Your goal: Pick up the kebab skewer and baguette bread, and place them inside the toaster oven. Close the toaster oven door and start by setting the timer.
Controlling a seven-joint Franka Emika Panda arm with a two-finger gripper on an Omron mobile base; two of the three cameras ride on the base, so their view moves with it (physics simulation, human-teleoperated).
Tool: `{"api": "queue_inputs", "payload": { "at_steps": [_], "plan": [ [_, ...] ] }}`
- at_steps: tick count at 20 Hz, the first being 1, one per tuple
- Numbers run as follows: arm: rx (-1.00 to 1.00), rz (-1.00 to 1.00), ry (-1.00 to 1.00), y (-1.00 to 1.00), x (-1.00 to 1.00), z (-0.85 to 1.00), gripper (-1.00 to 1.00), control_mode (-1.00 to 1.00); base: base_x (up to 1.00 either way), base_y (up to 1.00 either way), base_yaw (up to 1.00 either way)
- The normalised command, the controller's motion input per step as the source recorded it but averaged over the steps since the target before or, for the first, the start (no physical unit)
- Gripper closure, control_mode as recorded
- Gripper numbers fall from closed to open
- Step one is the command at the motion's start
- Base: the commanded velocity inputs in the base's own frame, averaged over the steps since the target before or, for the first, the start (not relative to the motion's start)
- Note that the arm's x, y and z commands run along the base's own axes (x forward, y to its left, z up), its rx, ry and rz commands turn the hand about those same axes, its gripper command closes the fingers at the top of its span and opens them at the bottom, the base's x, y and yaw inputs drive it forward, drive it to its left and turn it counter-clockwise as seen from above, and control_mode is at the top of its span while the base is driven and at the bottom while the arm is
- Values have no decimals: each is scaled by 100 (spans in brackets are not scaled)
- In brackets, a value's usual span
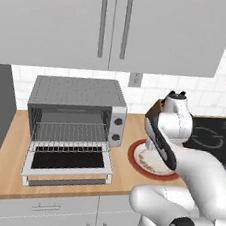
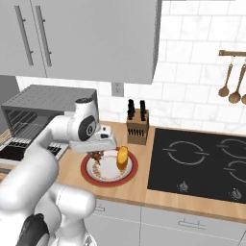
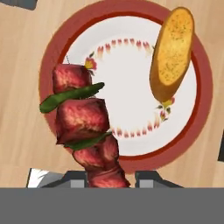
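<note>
My gripper is shut on the kebab skewer, a stick of red meat chunks and green pepper slices, over the left side of the red-rimmed plate. The right base view shows the gripper low over the plate with the skewer under it. The baguette bread lies on the plate's right side, golden and free of the fingers, and appears in the right base view too. The toaster oven stands to the left with its door dropped open and its wire rack bare.
A knife block stands just behind the plate. The black cooktop lies to the right, with wooden spoons hanging above it. Wall cabinets hang over the counter. My own arm hides most of the plate in the left base view.
</note>
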Motion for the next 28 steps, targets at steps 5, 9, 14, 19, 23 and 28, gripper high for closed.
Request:
{"api": "queue_inputs", "payload": {
  "at_steps": [5,9,14,19,23,28],
  "plan": [
    [3,0,-1,100,-2,24,100,-100,0,0,0],
    [8,0,2,100,9,4,100,-100,0,0,0],
    [11,-4,0,100,13,0,100,-100,0,0,0],
    [8,-17,-2,100,12,0,100,-100,0,0,0],
    [5,-29,-6,100,0,0,100,-100,0,0,0],
    [0,-33,-6,100,8,0,100,-100,0,0,0]
  ]
}}
